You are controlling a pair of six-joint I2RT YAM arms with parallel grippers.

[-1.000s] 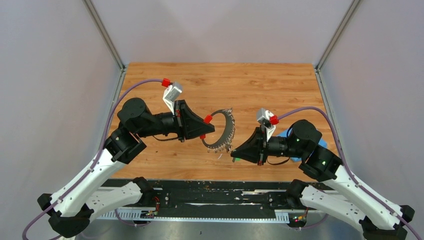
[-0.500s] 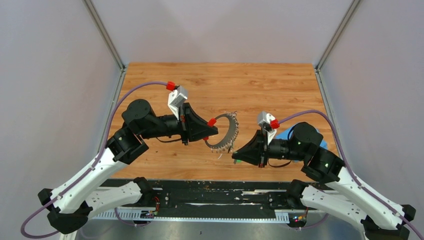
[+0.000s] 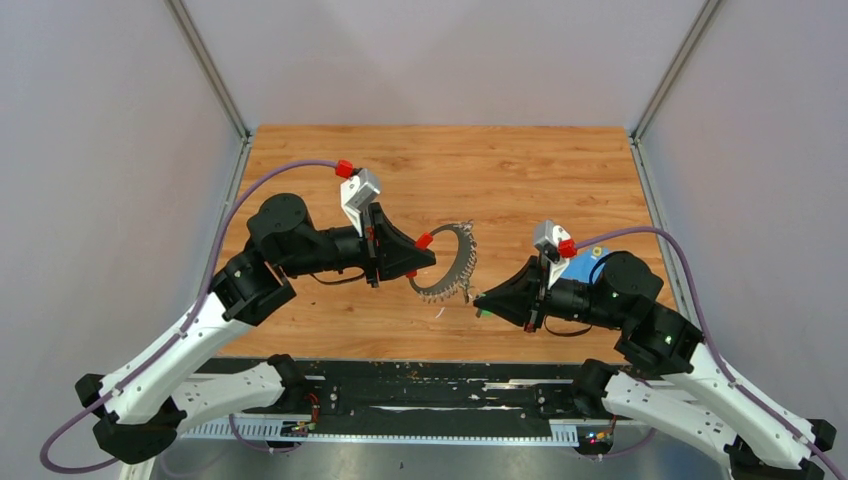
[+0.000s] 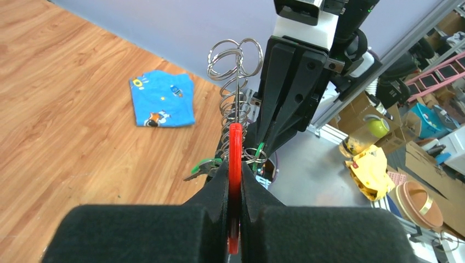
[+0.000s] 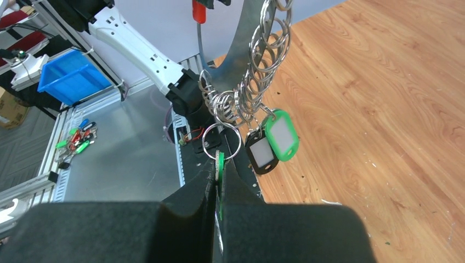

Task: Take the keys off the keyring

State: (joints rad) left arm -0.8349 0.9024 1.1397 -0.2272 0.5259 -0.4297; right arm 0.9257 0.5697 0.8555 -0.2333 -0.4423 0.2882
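Over wooden table (image 3: 520, 170), keyring (image 3: 462, 262) on edge, red sleeve (image 3: 424, 240) clamped in left tool (image 3: 429, 263), green key (image 5: 220, 164) pinched by right tool (image 3: 480, 300).

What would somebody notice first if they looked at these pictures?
A big silver keyring with a spiky-looking rim hangs in the air over the middle of the wooden table. The left pincer is shut on its red sleeve. The right pincer pinches a little green key right beside the ring.
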